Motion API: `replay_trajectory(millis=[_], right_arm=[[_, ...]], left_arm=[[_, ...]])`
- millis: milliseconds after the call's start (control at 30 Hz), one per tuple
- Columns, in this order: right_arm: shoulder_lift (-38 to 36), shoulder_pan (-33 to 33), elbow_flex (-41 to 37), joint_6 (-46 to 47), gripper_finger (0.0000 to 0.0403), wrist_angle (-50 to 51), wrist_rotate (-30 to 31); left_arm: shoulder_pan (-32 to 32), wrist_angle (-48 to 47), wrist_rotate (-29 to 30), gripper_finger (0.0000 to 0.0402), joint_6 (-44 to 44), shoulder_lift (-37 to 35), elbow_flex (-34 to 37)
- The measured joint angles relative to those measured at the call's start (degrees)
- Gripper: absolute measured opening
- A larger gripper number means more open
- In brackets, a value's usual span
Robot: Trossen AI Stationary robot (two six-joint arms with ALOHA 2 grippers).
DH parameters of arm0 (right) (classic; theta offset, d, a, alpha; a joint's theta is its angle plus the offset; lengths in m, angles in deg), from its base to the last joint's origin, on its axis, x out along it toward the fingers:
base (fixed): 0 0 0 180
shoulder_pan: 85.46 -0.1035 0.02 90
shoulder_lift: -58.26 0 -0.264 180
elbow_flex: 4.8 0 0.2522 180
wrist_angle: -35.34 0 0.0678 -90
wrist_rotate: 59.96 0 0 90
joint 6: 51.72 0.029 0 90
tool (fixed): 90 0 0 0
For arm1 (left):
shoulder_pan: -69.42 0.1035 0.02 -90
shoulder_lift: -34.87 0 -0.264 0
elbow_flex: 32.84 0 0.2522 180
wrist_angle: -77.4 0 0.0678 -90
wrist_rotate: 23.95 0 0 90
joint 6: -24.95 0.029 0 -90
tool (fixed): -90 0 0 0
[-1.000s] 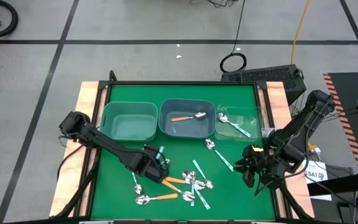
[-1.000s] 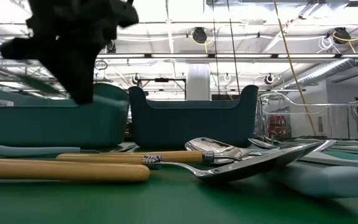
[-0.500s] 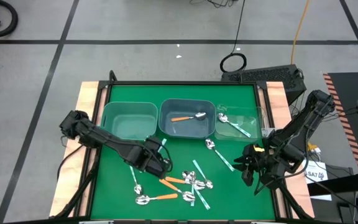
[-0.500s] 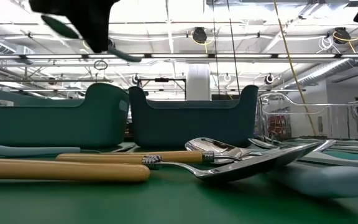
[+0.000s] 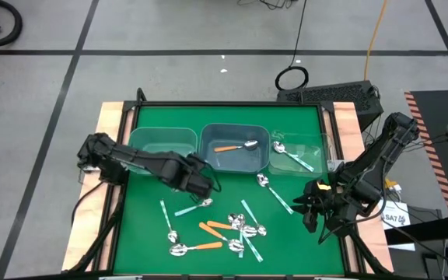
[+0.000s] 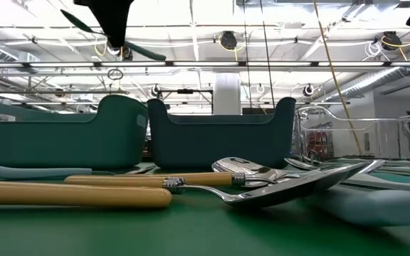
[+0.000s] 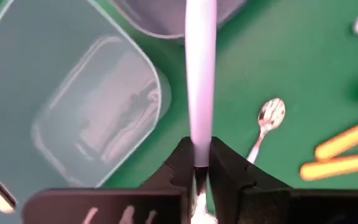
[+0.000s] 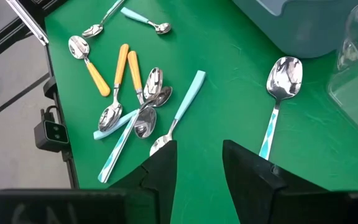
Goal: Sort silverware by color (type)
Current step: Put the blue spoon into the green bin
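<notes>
Left claw (image 7: 196, 167) pinches a spoon (image 7: 201, 74).

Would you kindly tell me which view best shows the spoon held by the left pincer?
The left wrist view: the held spoon fills it, handle clamped in the left pincer. The high view mostly hides it under the arm; the low view shows a dark silhouette; the right wrist view shows none of it.

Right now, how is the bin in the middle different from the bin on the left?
The middle bin is darker blue-grey; the left bin is lighter teal. The middle bin holds an orange-handled spoon; the left bin looks empty. The left gripper hangs nearer the left bin, holding a light-handled spoon. Both bins are rectangular and open-topped.
</notes>
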Motion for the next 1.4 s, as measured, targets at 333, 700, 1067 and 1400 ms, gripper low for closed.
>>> replay_trajectory(millis=[333,700,1067,1400], right_arm=[[0.02,0.00,0.00,0.05,0.0123,0.22,-0.08],[0.02,0.00,0.00,-0.13,0.0123,1.71,2.95],[0.02,0.90,0.00,2.95,0.0123,1.54,2.69],[0.00,4.62,0.00,7.65,0.0123,-2.46,2.64]], left_arm=[[8.89,-1.48,4.22,0.0029,22.30,-11.95,1.87],[16.54,12.39,-0.25,0.0029,25.16,-32.37,30.91],[16.78,20.97,-1.11,0.0029,34.52,-35.05,44.01],[23.47,24.70,-1.23,0.0029,43.60,-35.04,48.63]])
